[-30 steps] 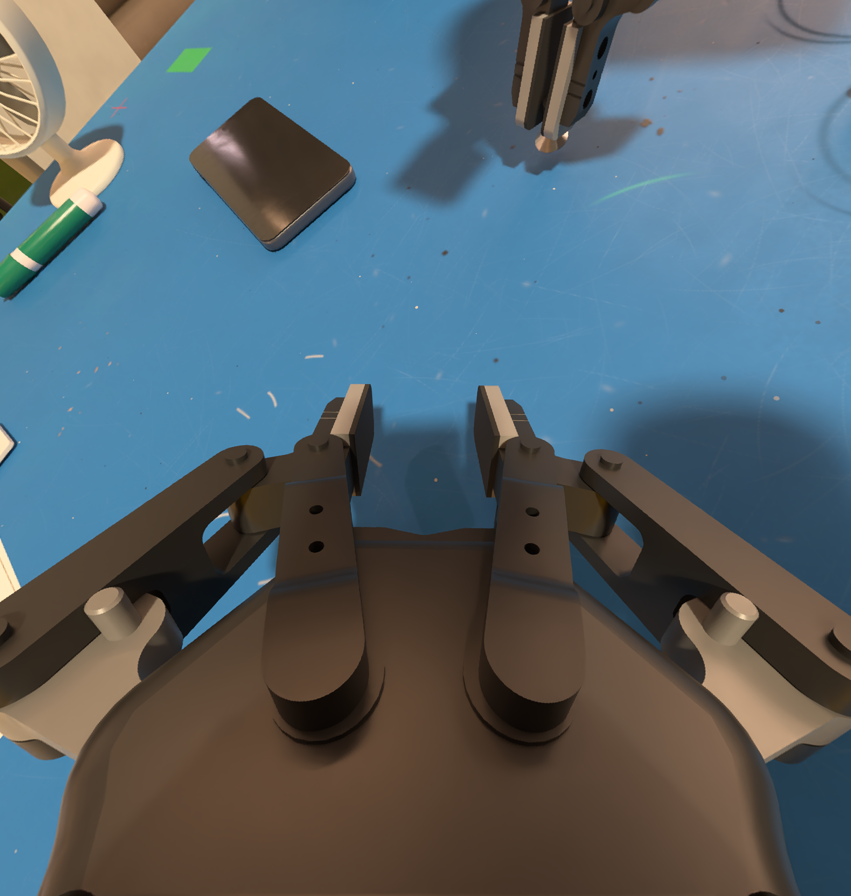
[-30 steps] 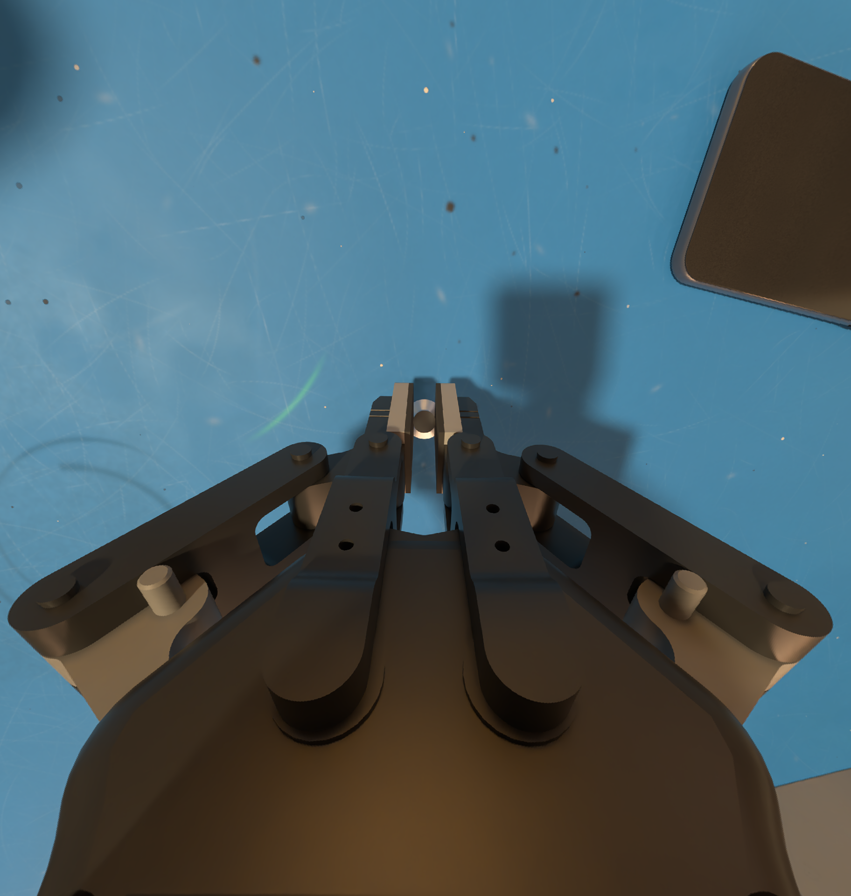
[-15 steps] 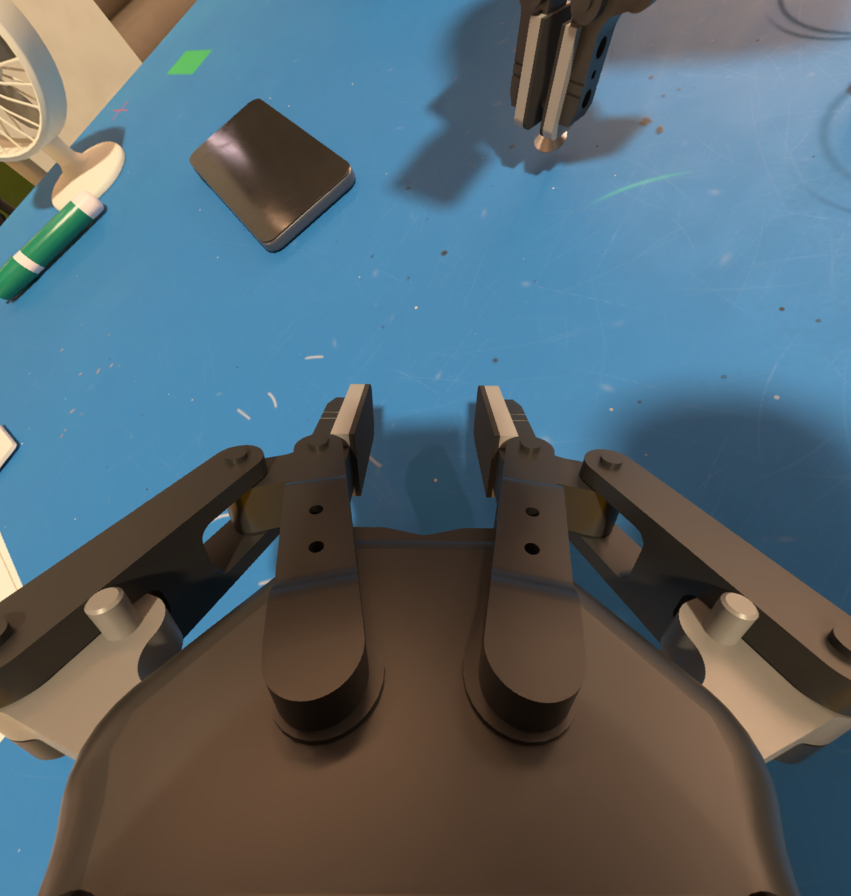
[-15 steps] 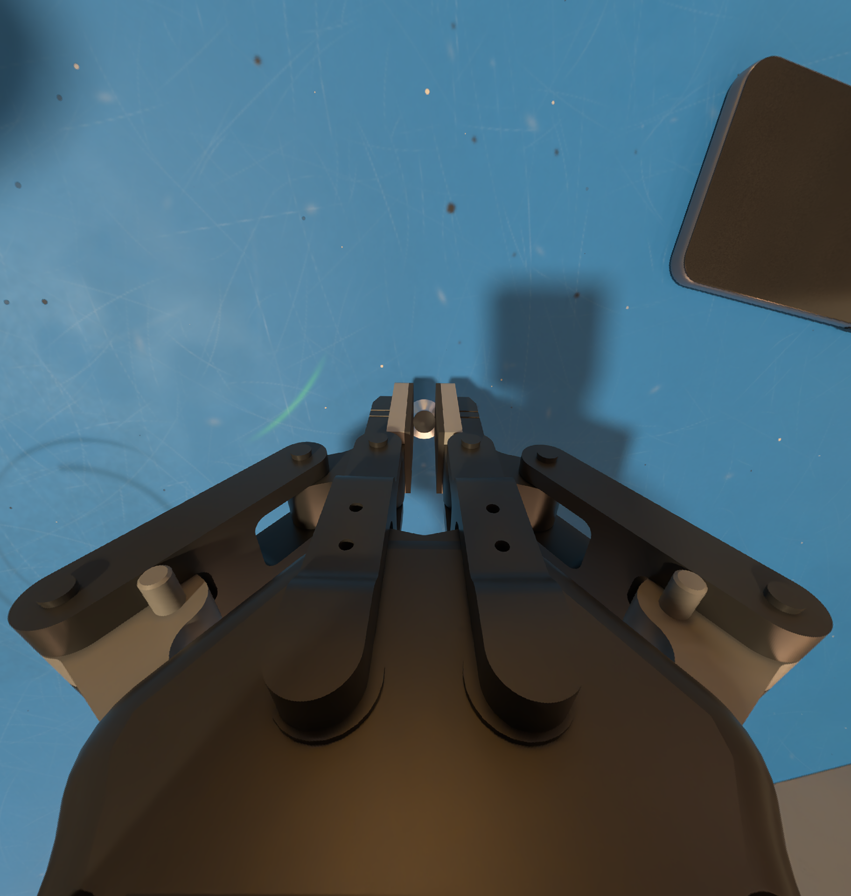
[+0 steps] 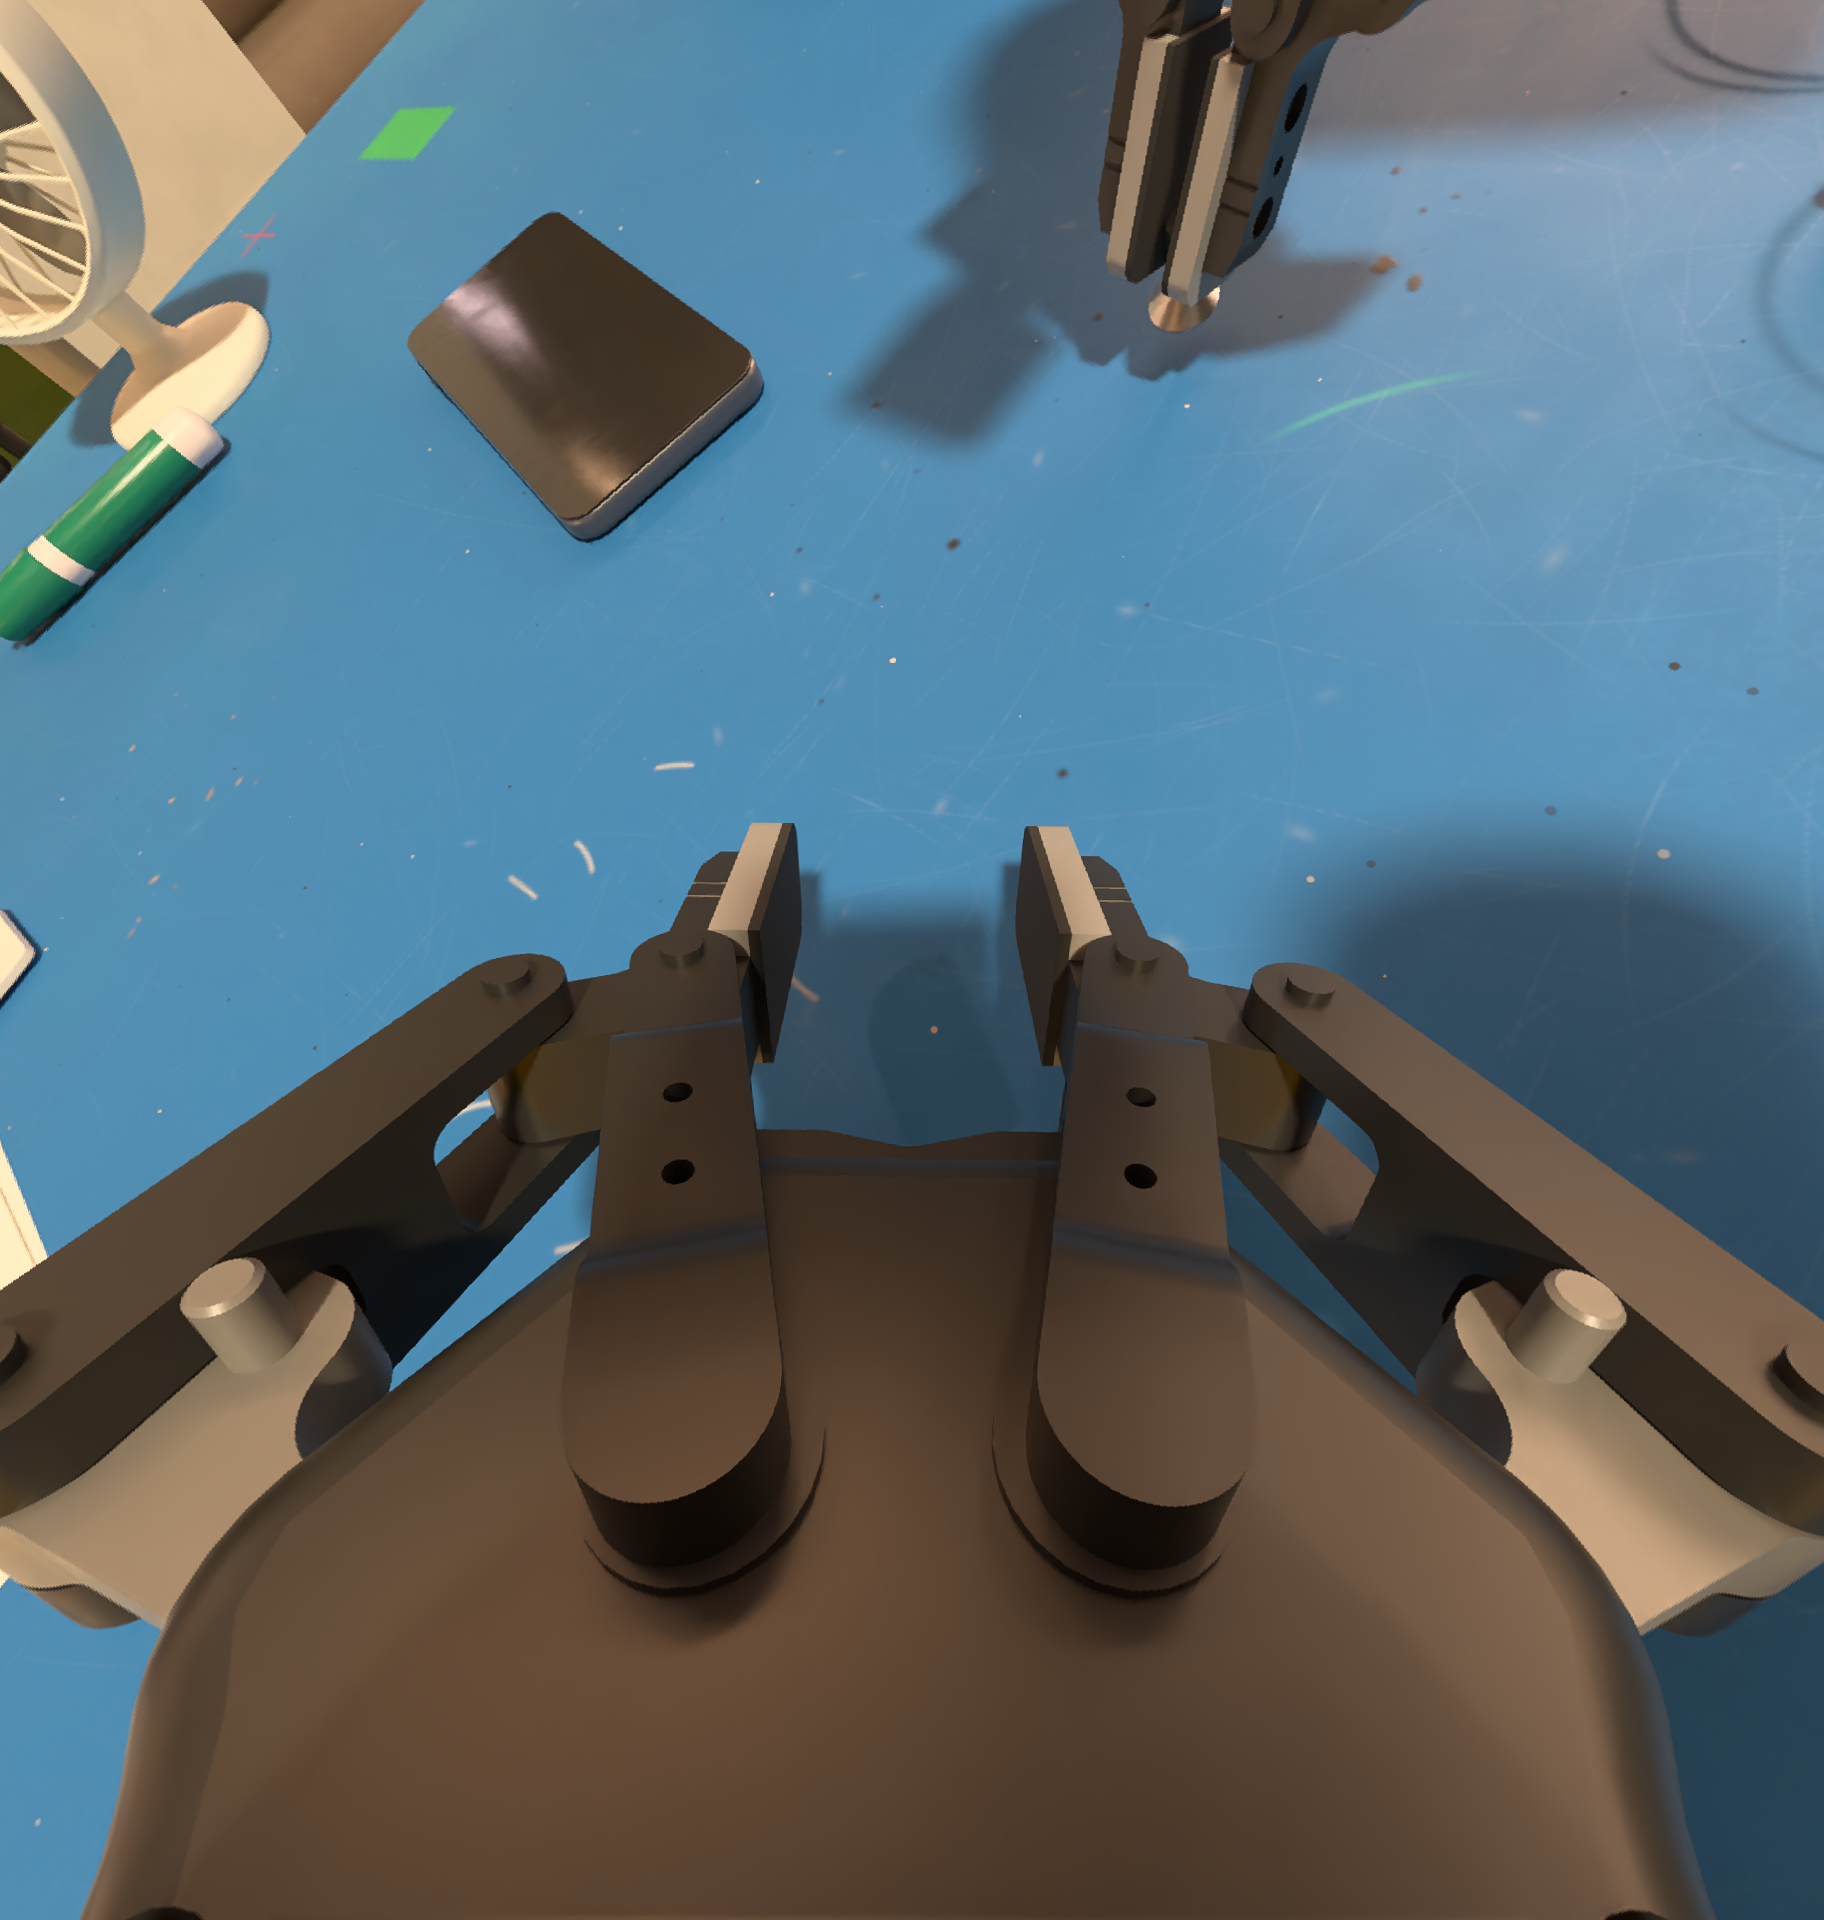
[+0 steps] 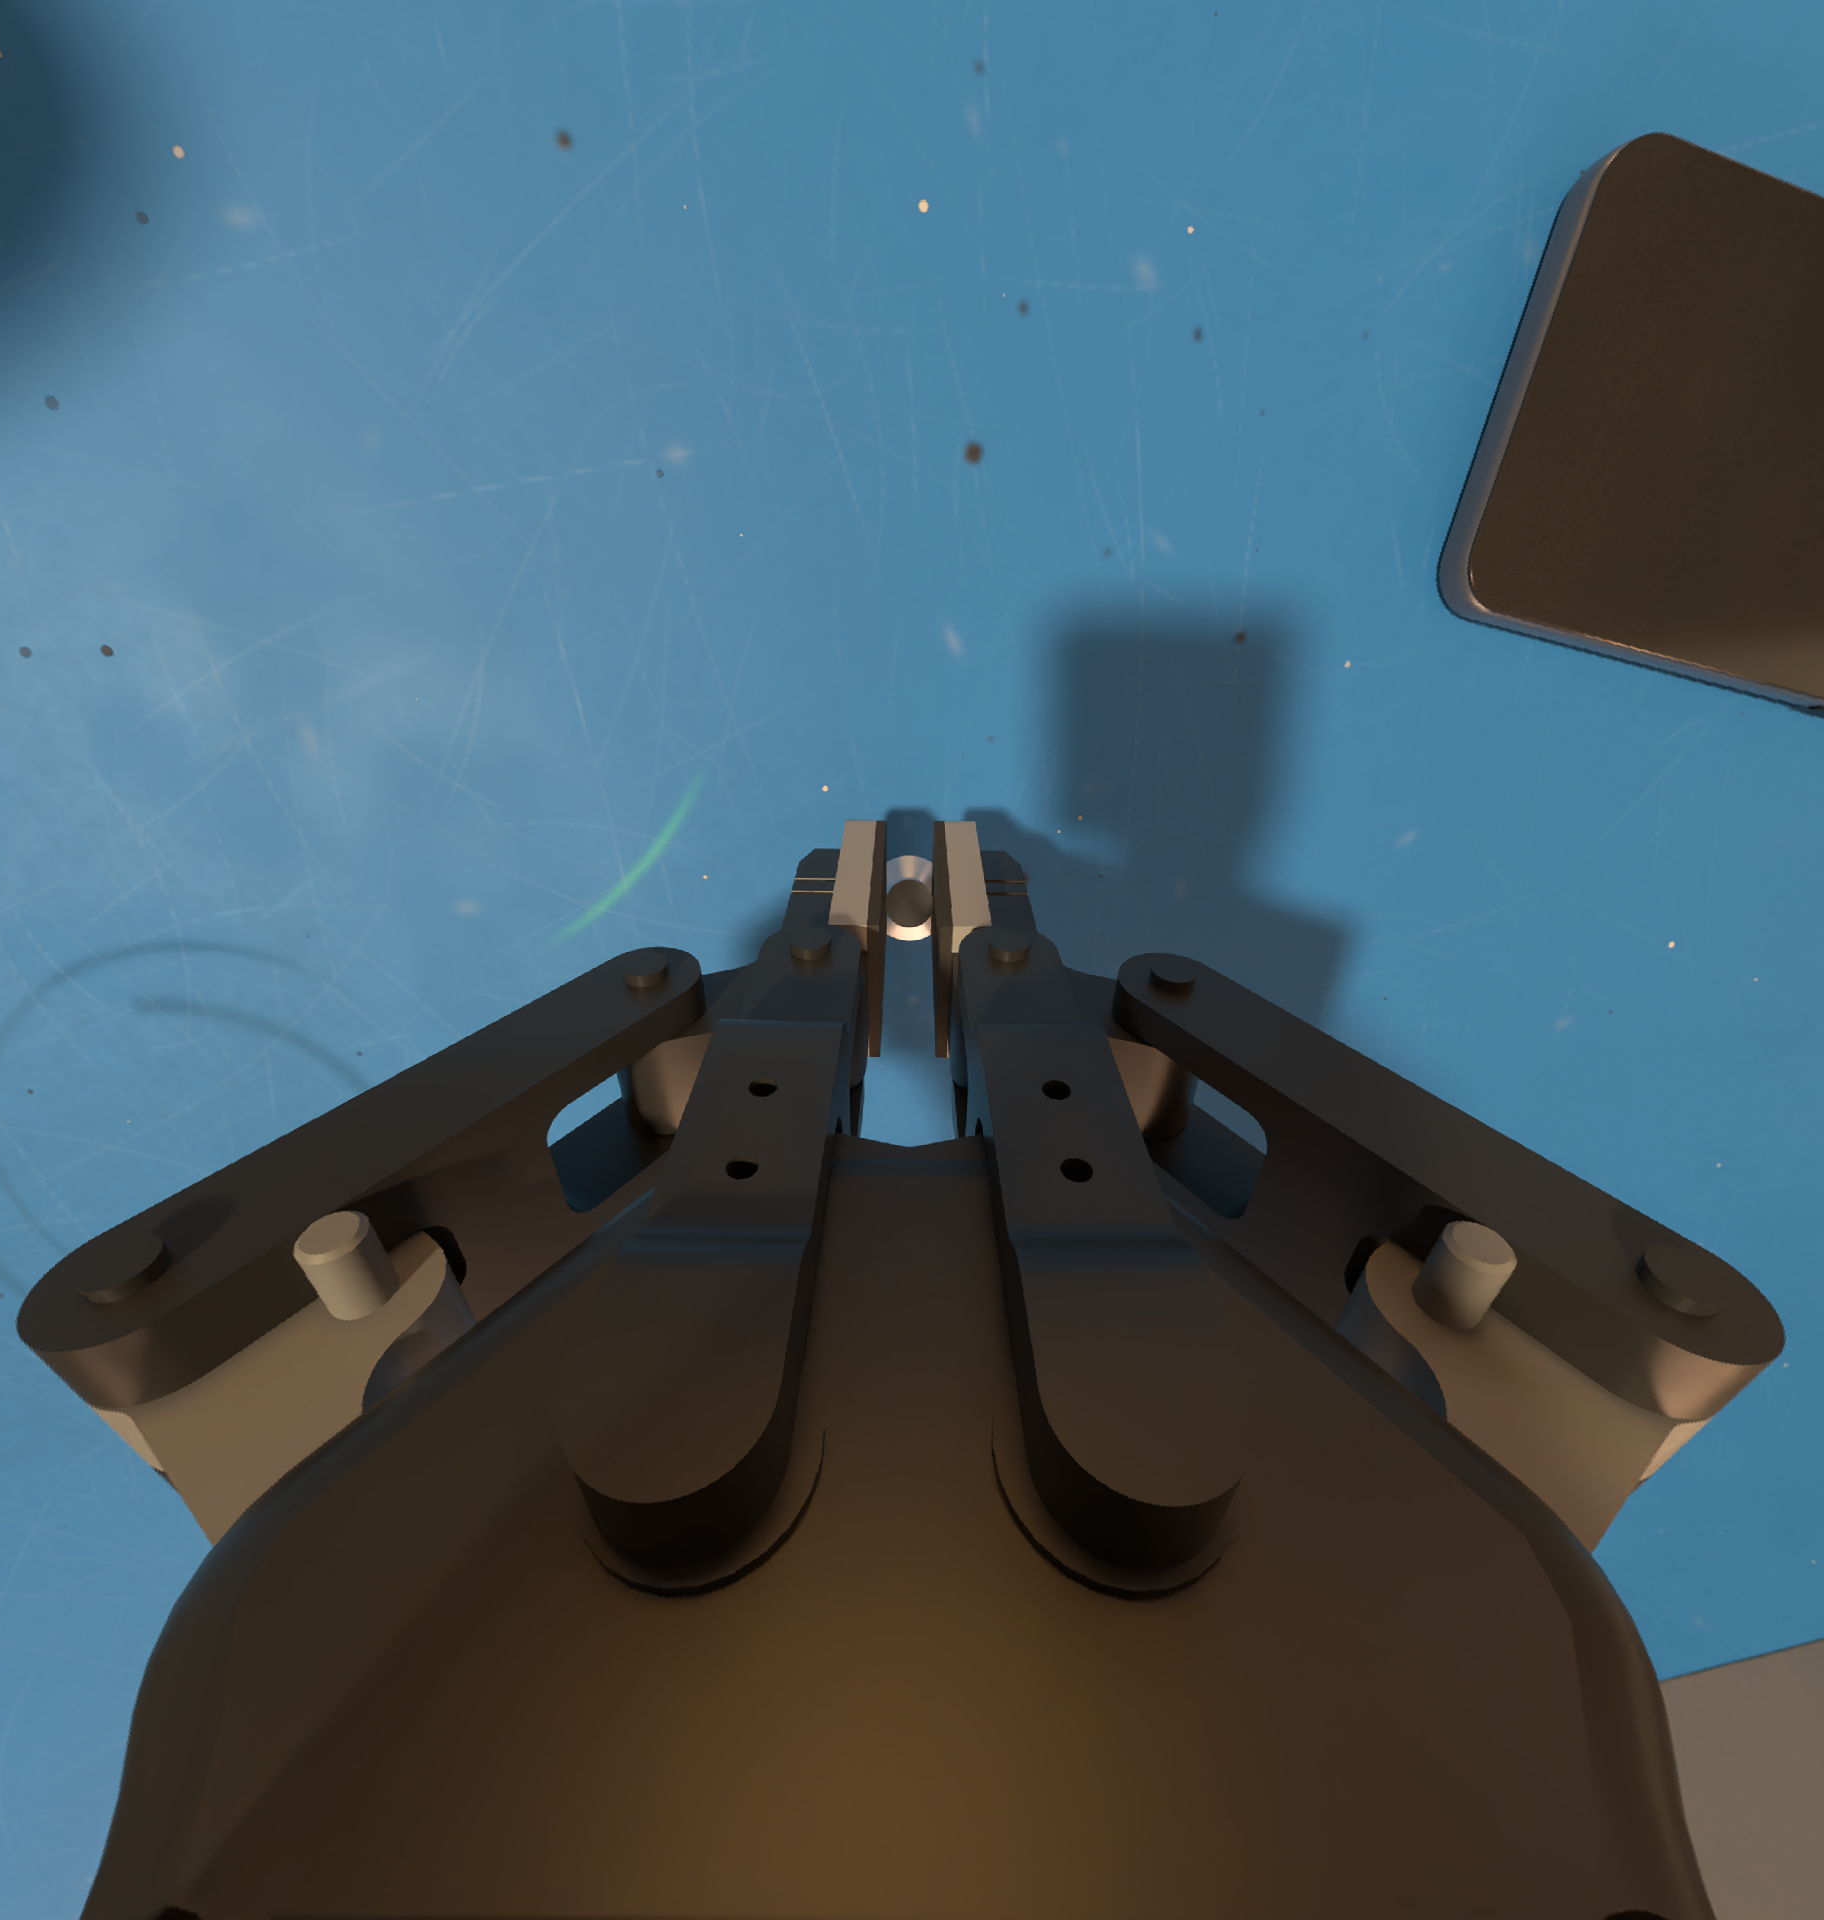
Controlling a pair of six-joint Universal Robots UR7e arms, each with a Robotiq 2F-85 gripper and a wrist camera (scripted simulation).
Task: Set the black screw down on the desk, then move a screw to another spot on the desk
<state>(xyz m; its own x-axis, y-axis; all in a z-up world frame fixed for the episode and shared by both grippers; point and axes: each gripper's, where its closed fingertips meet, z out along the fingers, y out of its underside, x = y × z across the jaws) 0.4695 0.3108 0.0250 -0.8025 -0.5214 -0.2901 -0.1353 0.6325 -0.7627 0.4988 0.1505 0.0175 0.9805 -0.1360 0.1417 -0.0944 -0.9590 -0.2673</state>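
Our left gripper (image 5: 908,914) hangs over the desk (image 5: 1303,644) with its two fingers spread wide and nothing between the pads. At one o'clock in the left wrist view our right gripper (image 5: 1178,275) points straight down, fingers pinched close together. In its own view the right gripper (image 6: 908,883) clamps a silvery screw (image 6: 908,902) between its fingertips.
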